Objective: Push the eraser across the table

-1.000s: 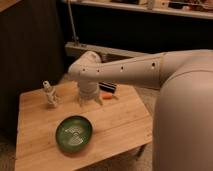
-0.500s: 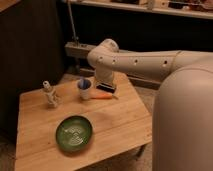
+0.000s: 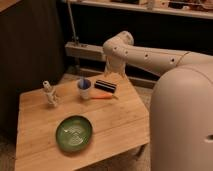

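The eraser (image 3: 105, 86), a small flat black block with a light stripe along its edge, lies near the far right edge of the light wooden table (image 3: 115, 125). My gripper (image 3: 114, 70) hangs at the end of the white arm, just above and behind the eraser, by the table's far edge, apart from it. The arm's white elbow (image 3: 121, 41) rises above it and the wrist is in view below the elbow.
A thin orange marker (image 3: 102, 96) lies just in front of the eraser. A white cup with a blue rim (image 3: 84, 89) stands to its left. A small pale figure (image 3: 48, 93) stands at far left. A green plate (image 3: 74, 132) sits at the front middle.
The arm has swung right and back, away from the table's middle, uncovering the cup, the eraser and the marker. The objects have not moved.
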